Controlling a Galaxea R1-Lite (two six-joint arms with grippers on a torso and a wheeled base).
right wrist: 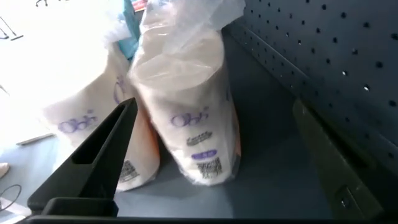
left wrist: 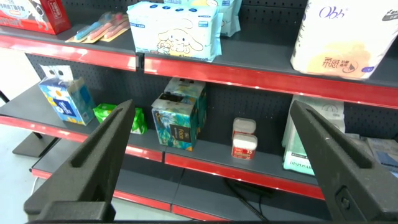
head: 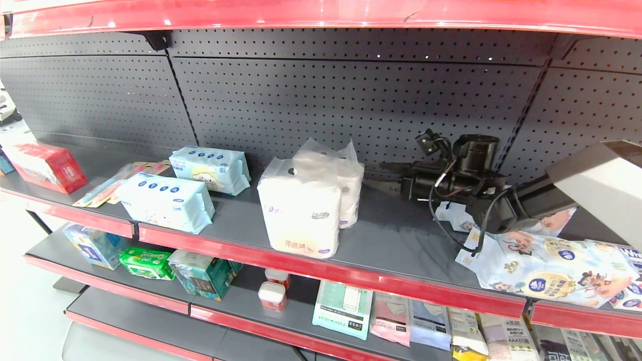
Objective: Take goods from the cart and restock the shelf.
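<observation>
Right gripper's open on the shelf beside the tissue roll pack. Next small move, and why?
Probably pull the right gripper straight back off the shelf. Its jaws are open and empty, with a gap to the tissue roll pack. The pack stands upright on the shelf board, so it looks already placed.

We read this as a shop aisle: tiered metal shelving with red front rails and a black pegboard back. Landmark is the toilet-roll pack. Left of it are sealed tissue packs and carded toothbrushes, right of it printed wipe packs, and below it packeted goods.
</observation>
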